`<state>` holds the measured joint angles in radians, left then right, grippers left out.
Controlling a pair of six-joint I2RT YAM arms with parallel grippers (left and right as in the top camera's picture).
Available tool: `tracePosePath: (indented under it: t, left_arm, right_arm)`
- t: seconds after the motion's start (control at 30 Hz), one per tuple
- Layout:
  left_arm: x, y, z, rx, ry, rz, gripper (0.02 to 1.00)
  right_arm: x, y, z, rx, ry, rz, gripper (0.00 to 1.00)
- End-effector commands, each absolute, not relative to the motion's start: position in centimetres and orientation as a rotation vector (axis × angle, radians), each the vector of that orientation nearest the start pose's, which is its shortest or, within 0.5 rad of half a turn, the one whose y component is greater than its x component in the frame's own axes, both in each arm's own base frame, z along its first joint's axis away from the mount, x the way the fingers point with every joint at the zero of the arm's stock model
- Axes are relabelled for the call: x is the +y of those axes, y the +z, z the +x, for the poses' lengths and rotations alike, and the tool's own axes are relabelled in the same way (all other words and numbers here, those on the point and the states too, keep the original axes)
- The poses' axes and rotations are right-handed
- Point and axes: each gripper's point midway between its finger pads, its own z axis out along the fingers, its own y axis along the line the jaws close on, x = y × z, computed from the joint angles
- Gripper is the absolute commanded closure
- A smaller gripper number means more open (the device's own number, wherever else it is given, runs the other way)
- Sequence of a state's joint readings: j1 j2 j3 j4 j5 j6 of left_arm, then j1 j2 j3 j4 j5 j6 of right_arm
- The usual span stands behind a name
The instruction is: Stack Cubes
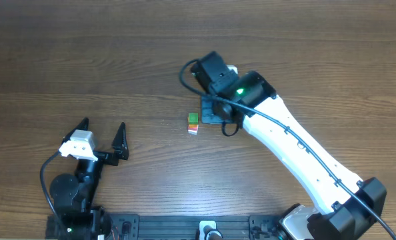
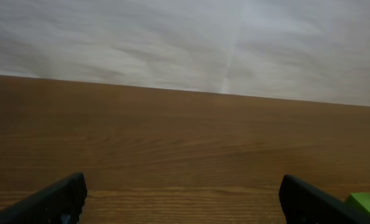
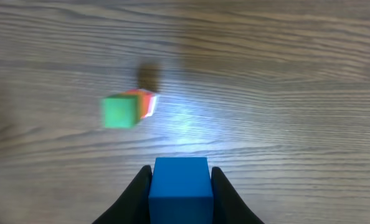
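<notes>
Currently the blue cube [image 3: 180,180], clamped between the right fingers [image 3: 134,196], is best centred over the green cube [image 3: 120,112] before being lowered; left fingers [image 2: 57,198] are spread apart.

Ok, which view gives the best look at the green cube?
The right wrist view: the green cube shows its whole top face, sitting on an orange cube. The top view shows it small, from straight above. The left wrist view catches just a green corner, likely it.
</notes>
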<state>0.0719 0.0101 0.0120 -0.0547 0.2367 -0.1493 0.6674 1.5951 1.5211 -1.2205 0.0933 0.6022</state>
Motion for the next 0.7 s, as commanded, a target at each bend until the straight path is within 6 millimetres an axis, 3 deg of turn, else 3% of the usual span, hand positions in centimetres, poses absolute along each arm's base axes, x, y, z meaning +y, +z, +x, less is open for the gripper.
tracePosePath:
  t: [0.03, 0.17, 0.4, 0.7]
  left_arm:
    - [-2.4, 16.3, 24.4, 1.624, -0.247, 0.022, 0.018]
    - [-2.4, 16.3, 24.4, 1.624, -0.246, 0.022, 0.018]
    - [-2.4, 16.3, 24.4, 1.624, -0.246, 0.022, 0.018]
    - [-2.4, 16.3, 24.4, 1.624, -0.247, 0.022, 0.018]
  right_arm:
    - [22.2, 19.6, 28.5, 2.845, 0.139, -0.088, 0.991]
    - [23.2, 19.1, 29.1, 2.874, 0.083, -0.083, 0.991]
    - [23.6, 16.0, 29.4, 2.956, 0.004, -0.067, 0.989]
    - [24.4, 13.7, 29.8, 2.999, -0.013, -0.075, 0.989]
